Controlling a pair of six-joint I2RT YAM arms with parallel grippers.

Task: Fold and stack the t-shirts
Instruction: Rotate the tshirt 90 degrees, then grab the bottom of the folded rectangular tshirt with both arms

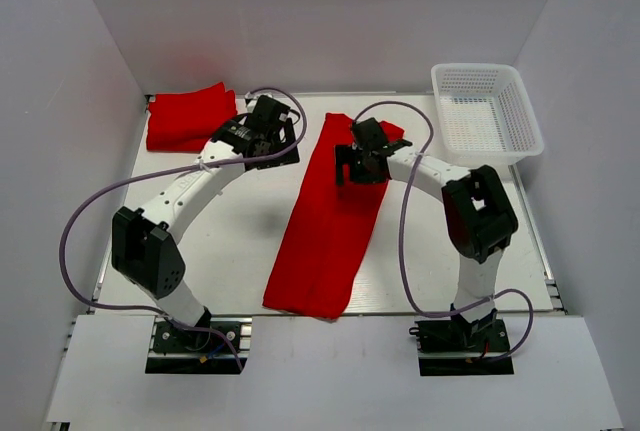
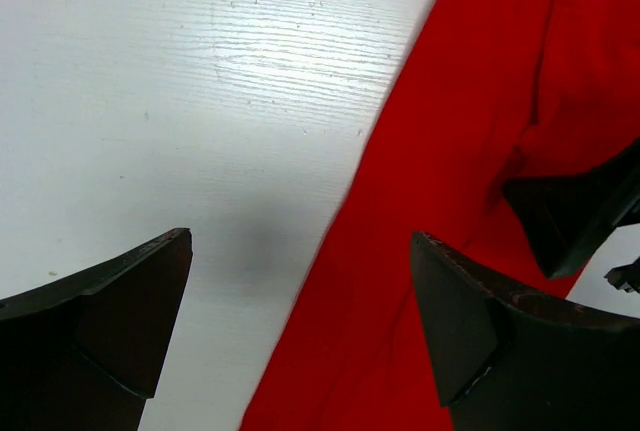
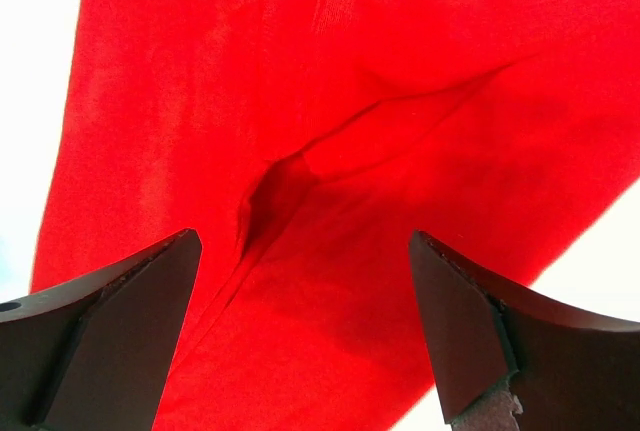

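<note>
While both arms bend over the far half of the table, a long shirt, folded into a narrow strip, lies flat and slants across the middle. Its far end is near the back wall and its near end is close to the front edge. The right gripper is over the far part of this strip with its fingers spread wide. They pinch nothing, and the red cloth between them shows a dark crease running up from the left finger. Whether the tips touch the cloth I cannot tell. The left gripper is just beside the strip's left edge and is also spread and holding nothing. Its left finger is above bare white tabletop and its right finger is above red cloth, so the shirt's edge runs between the two. A second, folded shirt rests in the far left corner, well apart from the strip. The white mesh basket sits in the far right corner, with no cloth seen inside.
</note>
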